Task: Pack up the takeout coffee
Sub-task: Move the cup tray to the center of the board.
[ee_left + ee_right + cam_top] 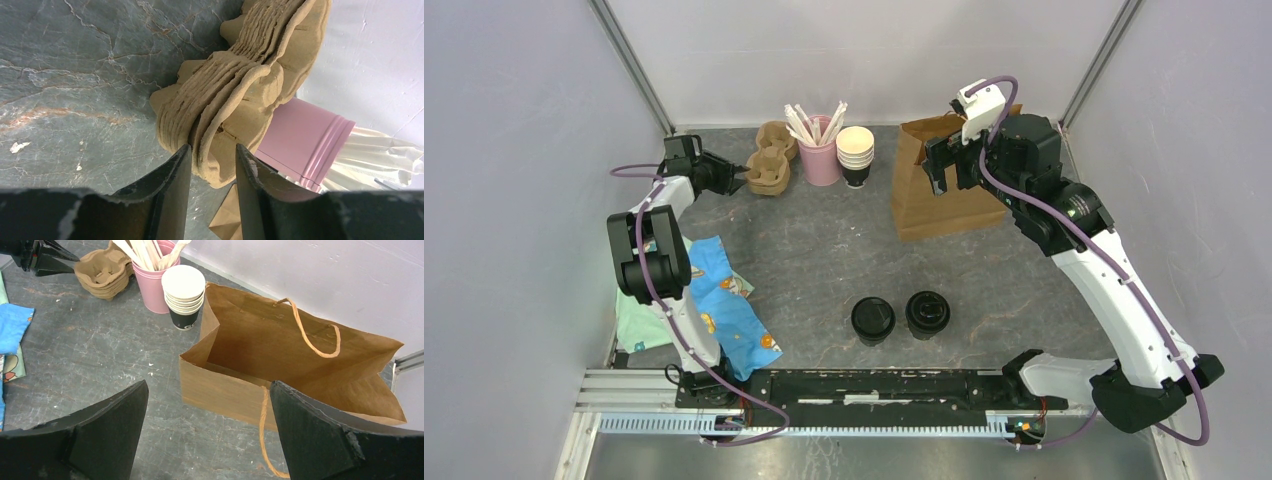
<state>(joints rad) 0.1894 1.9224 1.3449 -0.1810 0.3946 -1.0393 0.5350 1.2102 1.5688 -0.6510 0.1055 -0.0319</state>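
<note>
Items on the grey surface (824, 250) count out like this. One takeout coffee (873, 320), a black cup under a black lid, stands upright near the middle of the near edge, well apart from both arms. Just beside it on the right sits one stack of black lids (927, 314).

Four things line the far edge:
- One stack of pulp cup carriers (769, 160), each with two wells and the layers too tight to count.
- One pink cup (821, 162) holding a bunch of paper-wrapped sticks (809, 122).
- One stack of about five lidless cream-rimmed cups (855, 155).
- One brown paper bag (944, 210) with two twine handles (320, 335), standing open toward the far right corner.

Two cloths lie by the left edge near the near left corner: one blue patterned cloth (724, 300) and one pale green cloth (639, 325), touching it.

There are two tools. The left tool (212, 150) is at the carrier stack, its two fingers half closed astride the rim of the upper layers. Whether they actually pinch it I cannot tell. The right tool (209, 390) hovers above the bag's near rim, fingers spread wide and holding nothing.
</note>
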